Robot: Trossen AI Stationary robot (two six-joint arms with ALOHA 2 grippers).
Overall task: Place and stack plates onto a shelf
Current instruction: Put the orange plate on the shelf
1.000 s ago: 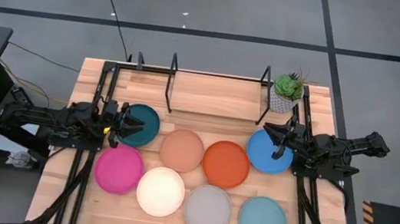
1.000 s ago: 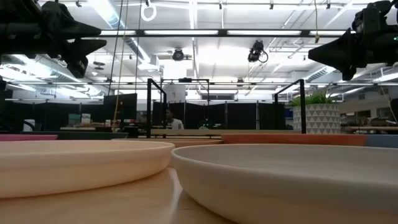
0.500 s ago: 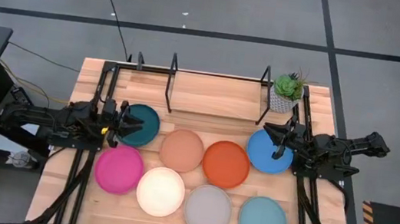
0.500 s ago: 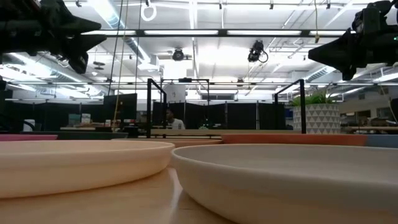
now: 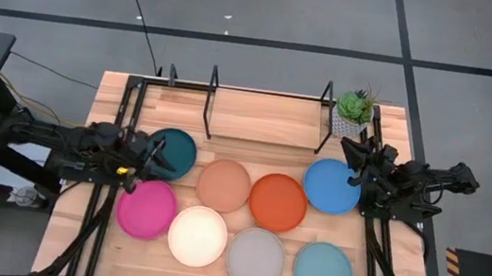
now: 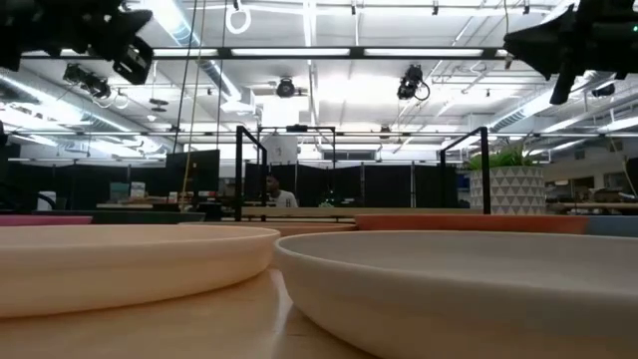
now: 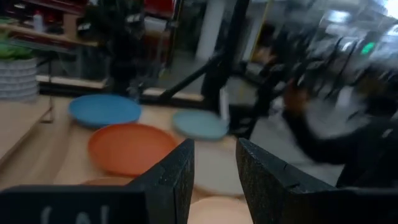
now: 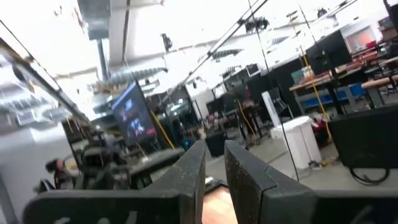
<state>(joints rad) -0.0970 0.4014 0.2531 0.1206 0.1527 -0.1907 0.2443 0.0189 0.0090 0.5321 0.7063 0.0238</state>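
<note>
Left gripper (image 5: pixel 151 152) narrowly open, empty, at the dark teal plate's (image 5: pixel 174 152) left rim near the table's left edge. Right gripper (image 5: pixel 354 160) likewise, at the blue plate's (image 5: pixel 331 185) right rim. Shelf (image 5: pixel 258 116) along the back edge, empty; each arm nearest its own plate.

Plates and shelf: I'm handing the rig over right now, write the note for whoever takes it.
Left tool: open, empty, above the table at the dark teal plate's left edge.
Right tool: open, empty, raised beside the blue plate.
All eight plates lie flat on the table: also tan, orange, magenta, cream, grey, light teal.
Shelf: no plates on it.
Done: nothing placed.
Left: pick, place and stack every plate.
</note>
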